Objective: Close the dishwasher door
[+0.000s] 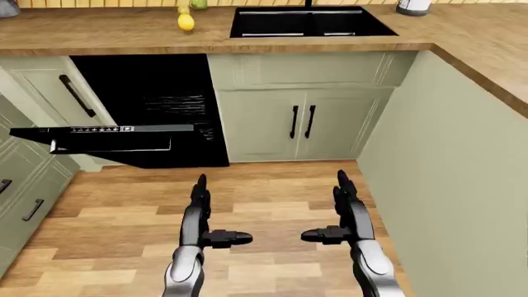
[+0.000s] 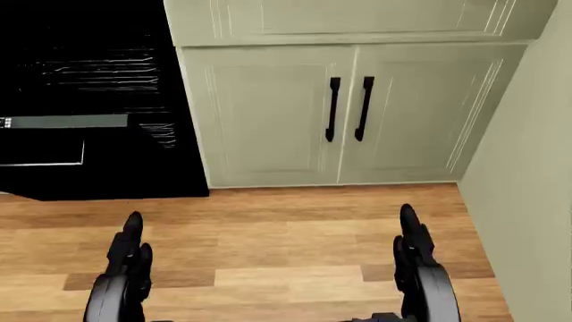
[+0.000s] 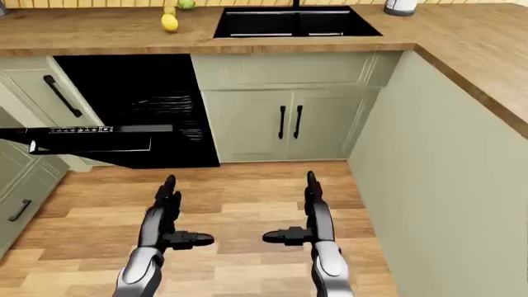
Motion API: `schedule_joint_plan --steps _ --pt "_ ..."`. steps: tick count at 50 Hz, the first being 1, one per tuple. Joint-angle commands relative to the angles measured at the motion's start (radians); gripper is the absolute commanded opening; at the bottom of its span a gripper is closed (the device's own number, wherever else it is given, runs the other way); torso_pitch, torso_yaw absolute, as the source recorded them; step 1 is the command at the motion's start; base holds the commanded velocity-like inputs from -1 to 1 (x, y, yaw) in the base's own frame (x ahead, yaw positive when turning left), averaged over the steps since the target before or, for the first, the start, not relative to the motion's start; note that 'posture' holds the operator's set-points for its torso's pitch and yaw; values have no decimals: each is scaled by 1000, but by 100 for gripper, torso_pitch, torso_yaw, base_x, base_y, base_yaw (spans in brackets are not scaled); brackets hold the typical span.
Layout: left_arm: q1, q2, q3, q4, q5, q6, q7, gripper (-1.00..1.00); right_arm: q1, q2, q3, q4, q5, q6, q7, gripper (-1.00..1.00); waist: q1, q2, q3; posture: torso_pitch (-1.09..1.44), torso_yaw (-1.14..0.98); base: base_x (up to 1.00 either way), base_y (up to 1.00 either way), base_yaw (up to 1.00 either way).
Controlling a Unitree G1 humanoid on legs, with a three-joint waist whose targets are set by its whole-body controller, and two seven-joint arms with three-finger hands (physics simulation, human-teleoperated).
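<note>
The dishwasher [image 1: 156, 99] is a black cavity under the wooden counter, at the upper left of the left-eye view, with wire racks inside. Its black door [image 1: 103, 137] hangs open, lying flat and sticking out to the left, control strip along its edge. My left hand [image 1: 200, 210] is open, fingers straight, low in the view over the wood floor, well below and right of the door. My right hand [image 1: 345, 207] is open too, at the same height, further right. Neither hand touches anything.
A black sink [image 1: 307, 21] sits in the counter above a two-door green cabinet [image 1: 301, 124]. A yellow fruit [image 1: 186, 22] lies on the counter left of the sink. A green cabinet run [image 1: 450, 167] walls the right side. More drawers [image 1: 25, 185] stand at the left.
</note>
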Motion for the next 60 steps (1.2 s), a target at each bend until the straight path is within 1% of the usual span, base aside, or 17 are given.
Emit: schedule_joint_plan --steps 1,2,3,4,5,7,8,9,11,15,16,18,34,44,54,57,60 --pt "-20 -3 -8 -81 1 -76 1 100 -22 -2 -2 -126 -12 -97 -18 100 -2 -8 -1 0 0 0 0 0" --pt "-15 -2 -8 -102 2 -66 3 100 -21 -3 -2 -117 -28 -117 -30 100 2 -7 -36 0 0 0 0 0" --pt "-24 0 -3 -86 1 -75 4 100 -21 -7 -4 -111 -32 -113 -28 100 7 0 -62 0 0 0 0 0" --pt "-27 1 -2 -76 8 -88 10 100 -24 -9 -3 -93 -44 -116 -31 100 7 -1 -51 0 0 0 0 0" --pt "-22 0 -5 -77 16 -98 14 100 -21 -9 0 -92 -50 -117 -29 100 6 -6 -15 0 0 0 0 0" --pt "-10 -2 -11 -93 26 -105 18 100 -15 -9 0 -109 -56 -108 -27 100 7 -8 -70 0 0 0 0 0" --pt "-10 -2 -11 -87 31 -113 20 100 -12 -8 2 -106 -63 -106 -27 100 7 -8 -75 0 0 0 0 0" --pt "-8 -1 -11 -91 36 -118 23 100 -5 -5 2 -104 -58 -109 -25 100 7 -9 -73 0 0 0 0 0" --pt "-1 -1 -12 -98 42 -124 25 100 -4 -9 13 -96 -109 -121 -44 100 8 -8 -74 0 0 0 0 0" --pt "3 -2 -14 -99 51 -132 27 100 7 -3 12 -112 -94 -127 -35 100 8 -6 -78 0 0 0 0 0" --pt "9 -4 -17 -112 53 -128 26 100 12 -2 13 -125 -95 -119 -34 100 10 0 -96 0 0 0 0 9" --pt "9 -4 -17 -111 54 -130 27 100 14 -1 16 -128 -97 -118 -33 100 9 3 -75 0 0 0 0 19" --pt "18 -4 -17 -140 53 -119 24 100 19 -1 20 -133 -104 -113 -25 100 23 9 -65 0 0 0 0 21" --pt "23 -5 -18 -151 54 -116 23 100 21 0 23 -137 -105 -108 -23 100 33 1 -59 0 0 0 0 37" --pt "26 -6 -21 -160 57 -114 24 100 26 1 24 -147 -106 -98 -23 100 36 16 -56 0 0 0 0 48" --pt "28 -6 -22 -164 57 -116 24 100 26 1 25 -150 -105 -94 -22 100 43 8 -51 0 0 0 0 56" --pt "33 -7 -24 -174 58 -113 23 100 28 2 26 -153 -106 -93 -22 100 40 -30 -37 0 0 0 0 60"
